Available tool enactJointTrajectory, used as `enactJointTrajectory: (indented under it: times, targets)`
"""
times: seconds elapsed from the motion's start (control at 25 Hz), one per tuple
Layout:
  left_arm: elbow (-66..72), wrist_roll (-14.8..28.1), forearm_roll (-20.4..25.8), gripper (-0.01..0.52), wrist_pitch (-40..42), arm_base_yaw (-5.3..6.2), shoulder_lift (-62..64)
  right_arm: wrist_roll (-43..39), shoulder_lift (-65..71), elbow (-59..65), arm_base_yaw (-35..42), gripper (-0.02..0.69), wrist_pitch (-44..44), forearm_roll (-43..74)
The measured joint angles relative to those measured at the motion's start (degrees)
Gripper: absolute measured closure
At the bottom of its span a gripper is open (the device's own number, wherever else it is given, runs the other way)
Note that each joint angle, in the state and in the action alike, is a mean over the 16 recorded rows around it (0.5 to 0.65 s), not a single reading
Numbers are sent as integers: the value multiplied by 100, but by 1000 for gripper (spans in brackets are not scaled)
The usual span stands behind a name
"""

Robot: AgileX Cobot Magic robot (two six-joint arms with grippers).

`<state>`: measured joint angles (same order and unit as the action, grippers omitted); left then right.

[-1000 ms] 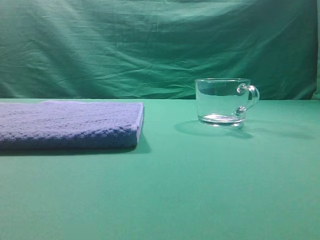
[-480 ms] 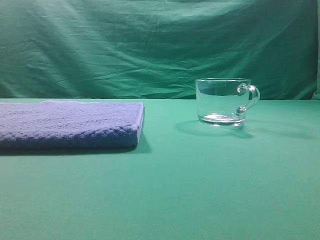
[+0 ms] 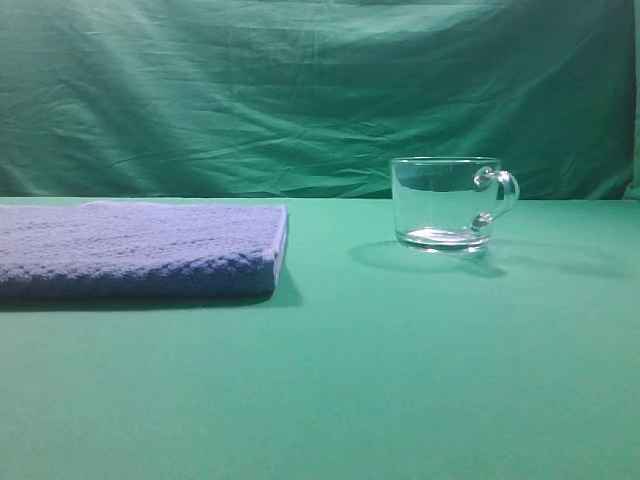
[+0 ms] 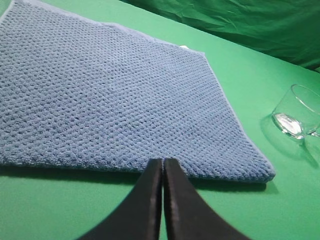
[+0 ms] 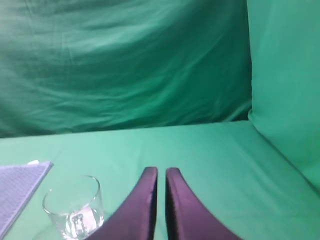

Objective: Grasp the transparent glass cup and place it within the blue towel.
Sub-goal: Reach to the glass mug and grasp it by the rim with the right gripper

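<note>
While the transparent glass cup (image 3: 447,203) stands upright, well right of the blue towel (image 3: 140,249), the right gripper (image 5: 161,172), nearly closed and empty, hangs nearer, the cup lying ahead and leftward.

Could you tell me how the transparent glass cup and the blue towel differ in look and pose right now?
The transparent glass cup is clear and smooth, while the blue towel is opaque with a nubby weave. The cup stands upright and taller; the towel lies flat, low and much wider. The cup has a looped handle on its right side in the high view; the towel is a plain rectangle. Both rest on the green table, apart, untouched by either gripper.
</note>
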<state>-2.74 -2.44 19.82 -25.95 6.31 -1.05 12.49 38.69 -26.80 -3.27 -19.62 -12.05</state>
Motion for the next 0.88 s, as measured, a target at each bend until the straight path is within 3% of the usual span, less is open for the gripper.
enactJointTrajectory:
  times: [0.36, 0.64, 0.88]
  targets:
    - [0, 0, 0, 514, 0, 0, 0, 893, 1812, -1416, -445, 646, -1370, 19]
    - [0, 0, 0, 514, 0, 0, 0, 1012, 3227, -2499, -1138, 665, -2187, 234]
    - [0, 0, 0, 514, 0, 0, 0, 851, 4402, -3310, -1549, 603, -2687, 428]
